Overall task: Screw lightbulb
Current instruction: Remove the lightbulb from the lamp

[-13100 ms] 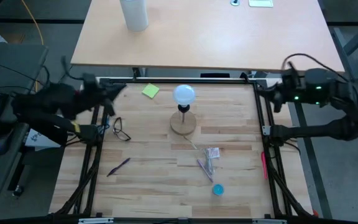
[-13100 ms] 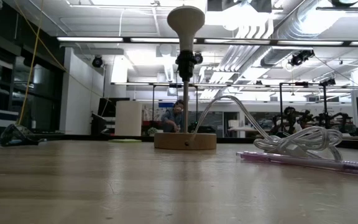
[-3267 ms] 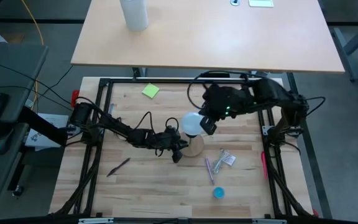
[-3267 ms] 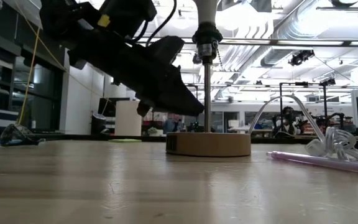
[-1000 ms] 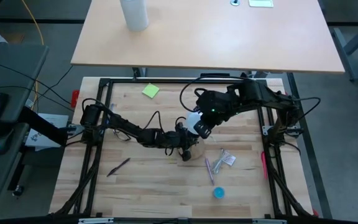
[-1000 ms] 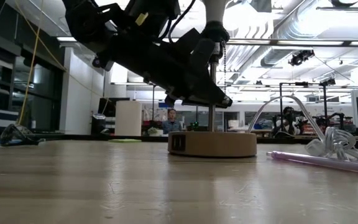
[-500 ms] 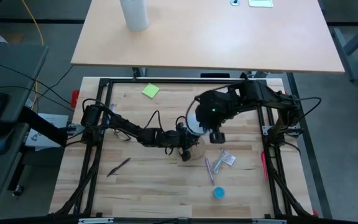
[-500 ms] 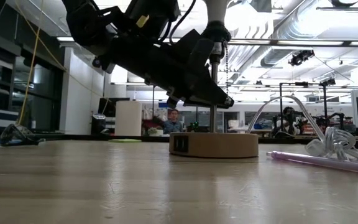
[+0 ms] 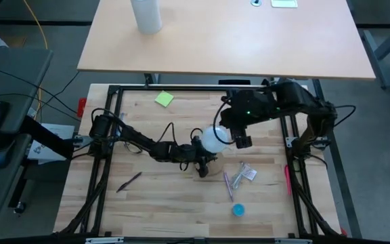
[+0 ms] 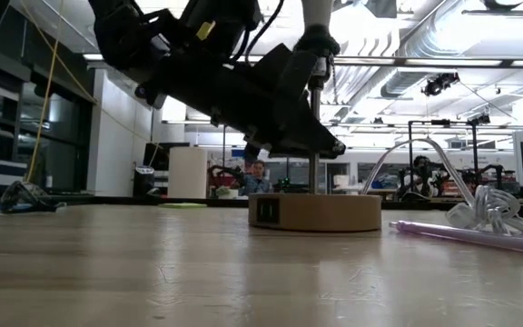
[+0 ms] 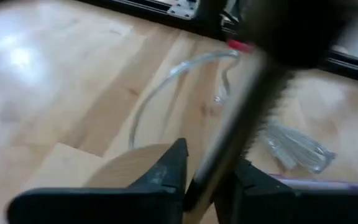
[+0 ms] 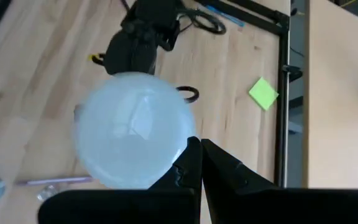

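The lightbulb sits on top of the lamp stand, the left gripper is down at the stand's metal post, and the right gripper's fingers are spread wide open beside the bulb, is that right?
Not quite: the right gripper is shut, its fingers pressed together beside the lightbulb, as the right wrist view shows. The left gripper is at the metal post.

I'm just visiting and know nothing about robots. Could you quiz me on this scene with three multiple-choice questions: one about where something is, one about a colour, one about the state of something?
1. Where is the lightbulb?
A. lying on the table
B. atop the lamp stand
C. on the far desk

2. What colour is the sticky note?
A. yellow-green
B. red
C. black

3. How are the right tool's fingers?
A. wide apart
B. shut together
C. clamped around the bulb

Answers: 1 B, the low view shows the bulb above the stem; 2 A, seen in the high view; 3 B, the right wrist view shows the fingers meeting beside the bulb.
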`<state>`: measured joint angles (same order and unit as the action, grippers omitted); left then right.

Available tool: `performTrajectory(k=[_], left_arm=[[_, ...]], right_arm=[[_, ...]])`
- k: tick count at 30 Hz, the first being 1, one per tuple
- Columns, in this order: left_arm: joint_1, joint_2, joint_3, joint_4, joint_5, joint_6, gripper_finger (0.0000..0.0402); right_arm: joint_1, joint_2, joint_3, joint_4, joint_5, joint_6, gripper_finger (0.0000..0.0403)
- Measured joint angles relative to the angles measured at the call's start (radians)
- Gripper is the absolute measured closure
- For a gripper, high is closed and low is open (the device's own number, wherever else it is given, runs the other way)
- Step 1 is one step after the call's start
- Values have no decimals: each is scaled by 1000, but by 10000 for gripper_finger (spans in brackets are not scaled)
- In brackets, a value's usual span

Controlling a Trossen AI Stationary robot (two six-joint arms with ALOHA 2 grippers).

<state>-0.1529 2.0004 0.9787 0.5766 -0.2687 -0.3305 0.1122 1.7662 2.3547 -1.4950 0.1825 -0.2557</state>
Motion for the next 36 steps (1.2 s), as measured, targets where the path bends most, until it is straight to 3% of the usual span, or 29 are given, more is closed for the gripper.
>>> performTrajectory(k=[9, 15, 30, 36], left_arm=[[0, -9, -3, -62, 17, -6, 230], [1, -93, 2, -171, 6, 11, 182], [1, -354, -2, -747, 37, 133, 173], [13, -531, -1, -841, -130, 179, 192]], right_arm=[[13, -12, -1, 7, -1, 40, 403], [12, -25, -1, -4, -1, 77, 403], [21, -106, 0, -80, -5, 246, 403], [110, -185, -58, -75, -27, 431, 403]])
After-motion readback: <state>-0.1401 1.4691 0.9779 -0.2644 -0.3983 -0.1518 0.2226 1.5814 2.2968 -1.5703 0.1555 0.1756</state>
